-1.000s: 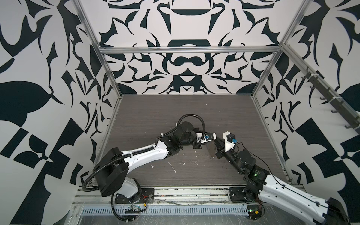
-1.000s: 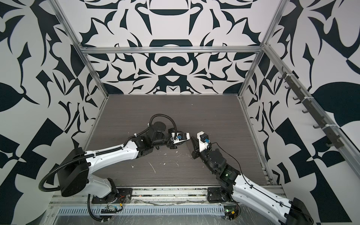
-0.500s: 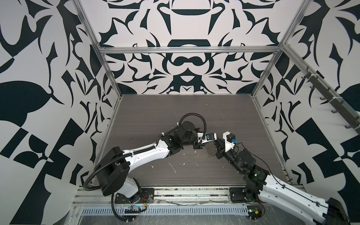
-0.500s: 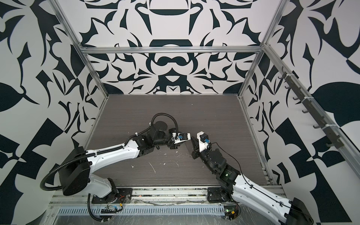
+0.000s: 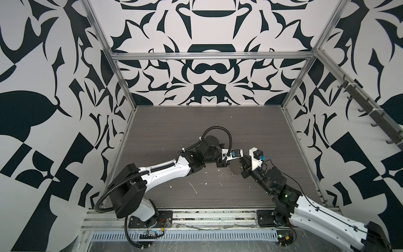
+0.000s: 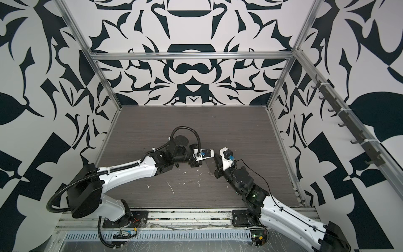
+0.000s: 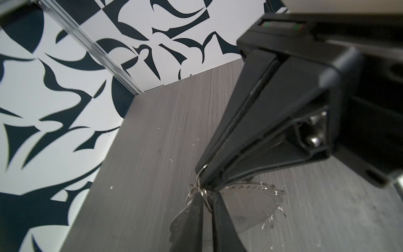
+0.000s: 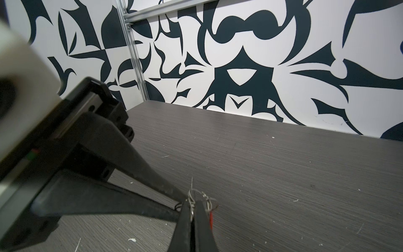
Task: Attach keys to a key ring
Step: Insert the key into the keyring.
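Observation:
Both grippers meet tip to tip low over the middle of the table. In the left wrist view the key ring (image 7: 250,203), a large thin grey hoop with tiny loops on its rim, hangs under my right gripper (image 7: 201,172). My right gripper (image 8: 192,201) is shut on thin wire at the hoop's rim. My left gripper (image 7: 206,194) is shut on a small split ring of the keys (image 7: 205,197). A red-orange tag (image 8: 211,218) hangs beside the right fingers. My left gripper (image 8: 180,206) touches in from the side. The key blades are hidden.
White scraps (image 5: 193,187) lie scattered on the dark wood table (image 5: 196,131) in front of the grippers. Patterned walls close off three sides. A hook rail (image 5: 370,113) runs along the right wall, and a metal rail (image 5: 207,215) lines the front edge.
My left gripper has closed its fingers down onto the small ring. Both arms have stayed almost where they were, and the right gripper has stayed shut.

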`<act>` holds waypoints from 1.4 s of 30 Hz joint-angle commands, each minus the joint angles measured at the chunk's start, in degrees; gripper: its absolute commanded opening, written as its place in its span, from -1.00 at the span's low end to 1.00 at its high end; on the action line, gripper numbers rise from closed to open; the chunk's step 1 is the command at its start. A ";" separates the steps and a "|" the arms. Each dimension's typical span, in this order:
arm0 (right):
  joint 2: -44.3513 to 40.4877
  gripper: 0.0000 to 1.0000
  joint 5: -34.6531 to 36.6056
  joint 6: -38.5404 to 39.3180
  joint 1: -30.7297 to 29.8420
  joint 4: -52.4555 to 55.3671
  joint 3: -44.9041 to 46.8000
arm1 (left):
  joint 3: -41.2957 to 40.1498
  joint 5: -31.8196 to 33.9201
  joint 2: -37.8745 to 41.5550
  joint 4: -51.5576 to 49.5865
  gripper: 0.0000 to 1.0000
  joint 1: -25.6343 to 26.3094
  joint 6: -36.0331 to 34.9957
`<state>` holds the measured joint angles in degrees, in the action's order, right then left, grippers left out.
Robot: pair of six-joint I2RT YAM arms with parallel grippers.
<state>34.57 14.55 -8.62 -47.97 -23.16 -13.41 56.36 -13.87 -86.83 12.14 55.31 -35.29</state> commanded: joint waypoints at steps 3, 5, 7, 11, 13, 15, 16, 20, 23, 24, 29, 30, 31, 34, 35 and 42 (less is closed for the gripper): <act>-0.10 -1.00 -1.11 0.58 0.06 -4.83 -0.39 | 1.14 1.03 -0.63 1.65 -1.00 0.09 0.56; -0.13 -1.00 -1.51 0.62 0.09 -5.01 -0.30 | 0.71 2.53 -0.46 3.02 -1.00 0.06 1.07; -0.44 -1.00 -1.55 0.54 0.07 -4.84 -0.30 | -0.10 3.97 -0.08 4.80 -1.00 0.11 1.44; -0.77 -1.00 -1.63 -0.22 0.09 -5.15 -0.12 | -1.97 4.53 1.00 7.94 -1.00 0.06 1.71; -0.66 -1.00 -1.11 -0.99 0.14 -4.07 -0.53 | -3.35 4.52 1.83 10.53 -1.00 0.11 2.08; -0.59 -1.00 0.10 -2.08 0.11 -2.00 -1.46 | -5.37 4.39 2.79 14.13 -1.00 0.06 2.48; -0.58 -1.00 0.70 -2.52 0.07 -1.28 -1.76 | -6.64 4.22 3.31 16.56 -1.00 0.08 2.76; -0.80 -1.00 3.45 -4.32 0.57 0.97 -2.23 | -10.97 3.95 5.27 24.41 -1.00 0.06 4.12; -0.96 -1.00 4.57 -5.26 1.50 1.84 -2.32 | -12.92 3.33 6.09 27.91 -1.00 0.06 4.66; -0.92 -1.00 4.11 -5.60 1.77 1.98 -2.32 | -13.35 2.99 6.36 28.76 -1.00 0.06 4.79; -0.55 -1.00 1.09 -5.19 2.09 0.55 -2.26 | -13.68 2.28 6.53 29.17 -1.00 0.06 4.92; -0.44 -1.00 -0.20 -4.68 2.07 -0.33 -2.03 | -13.64 2.19 6.43 29.17 -1.00 0.06 4.85; -0.44 -1.00 -1.04 -4.56 2.09 -0.88 -1.84 | -13.64 2.29 6.41 29.15 -1.00 0.06 4.73; -0.50 -1.00 -1.48 -4.51 2.09 -1.06 -1.82 | -13.28 2.35 6.31 28.52 -1.00 0.06 4.72; -0.59 -1.00 -1.51 -4.39 2.15 -1.10 -1.81 | -13.21 2.33 6.37 28.32 -1.00 0.06 4.69; -1.87 -1.00 -2.40 -3.71 2.11 -1.45 -1.18 | -13.11 2.92 6.41 27.67 -0.73 0.07 4.36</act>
<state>33.74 11.68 -13.26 -46.22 -23.24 -14.04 42.70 -10.70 -82.56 36.69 55.53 -30.92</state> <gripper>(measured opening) 0.058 0.098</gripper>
